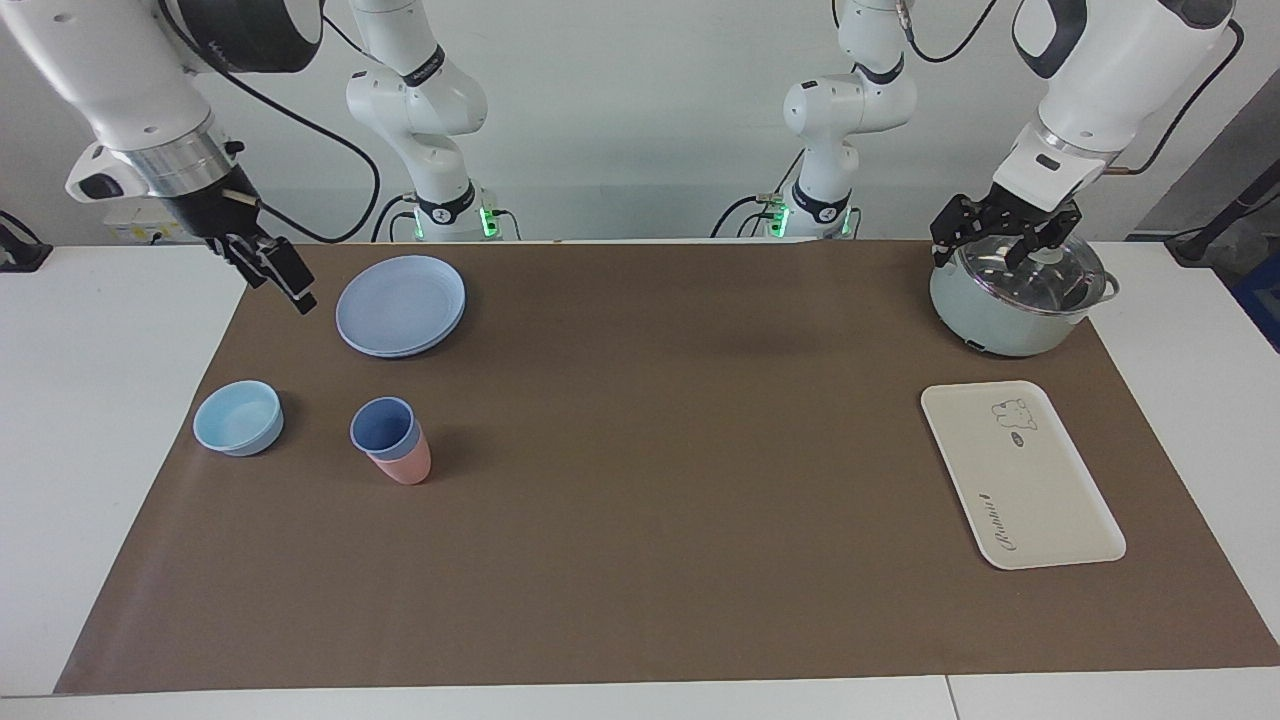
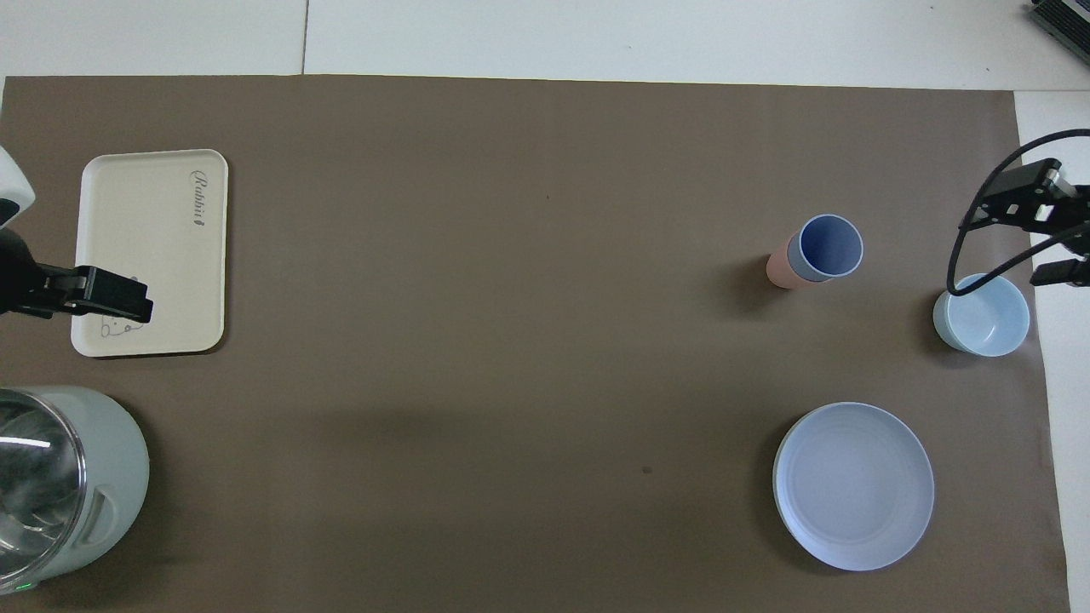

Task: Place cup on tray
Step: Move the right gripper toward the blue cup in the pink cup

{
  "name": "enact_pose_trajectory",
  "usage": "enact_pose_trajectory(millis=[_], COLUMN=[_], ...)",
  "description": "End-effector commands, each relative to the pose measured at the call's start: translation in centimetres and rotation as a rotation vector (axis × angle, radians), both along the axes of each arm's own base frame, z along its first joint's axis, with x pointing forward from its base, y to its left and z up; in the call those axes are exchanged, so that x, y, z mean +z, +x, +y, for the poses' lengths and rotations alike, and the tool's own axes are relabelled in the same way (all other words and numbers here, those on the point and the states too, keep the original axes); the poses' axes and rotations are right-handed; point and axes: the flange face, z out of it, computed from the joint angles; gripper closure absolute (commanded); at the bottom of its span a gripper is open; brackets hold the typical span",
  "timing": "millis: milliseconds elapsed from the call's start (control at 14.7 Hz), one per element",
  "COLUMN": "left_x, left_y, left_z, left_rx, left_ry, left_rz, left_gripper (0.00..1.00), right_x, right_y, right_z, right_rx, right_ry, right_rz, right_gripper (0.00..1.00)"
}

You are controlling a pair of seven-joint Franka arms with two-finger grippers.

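The periwinkle-blue cup (image 1: 383, 424) stands nested inside a salmon-pink cup (image 1: 408, 466) on the brown mat, toward the right arm's end; it also shows in the overhead view (image 2: 826, 247). The cream tray (image 1: 1030, 500) with its bear drawing and script lies flat and bare toward the left arm's end, and shows in the overhead view (image 2: 145, 230). My right gripper (image 1: 280, 278) hangs open and empty over the mat's edge near the light-blue bowl, also in the overhead view (image 2: 1037, 234). My left gripper (image 1: 1002, 243) hangs open and empty over the cream tray, its tip in the overhead view (image 2: 128, 303).
A round blue plate (image 1: 400, 305) lies nearer to the robots than the cups. A light-blue bowl (image 1: 238, 417) sits beside the cups at the right arm's end. A pale green pot with a glass lid (image 1: 1010, 300) stands nearer to the robots than the tray.
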Motion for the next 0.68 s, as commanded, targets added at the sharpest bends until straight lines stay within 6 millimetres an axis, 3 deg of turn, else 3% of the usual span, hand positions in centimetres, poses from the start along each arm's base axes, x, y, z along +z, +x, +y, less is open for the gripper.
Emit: enact_pose_trajectory(millis=[0,205,409,614], left_x=[0.1,0.1,0.1,0.1], left_y=[-0.9,-0.9,-0.9,-0.9], left_z=[0.2,0.2,0.2,0.2], left_rx=[0.011,0.011,0.011,0.011], left_ry=[0.021,0.021,0.021,0.021], left_rz=[-0.011,-0.011,-0.011,-0.011], left_gripper=[0.00,0.00,0.00,0.00], right_x=[-3.9,-9.1,-11.8,-16.7], right_y=[3.9,6.5,9.4,10.5], right_z=[-3.1,-4.3,-5.4,-7.9], right_rx=[-0.228,-0.304,-0.367,-0.416], right_ry=[0.106,0.167,0.211,0.248], right_rz=[0.044,0.100,0.115,0.170], right_gripper=[0.08,0.08,0.08,0.08])
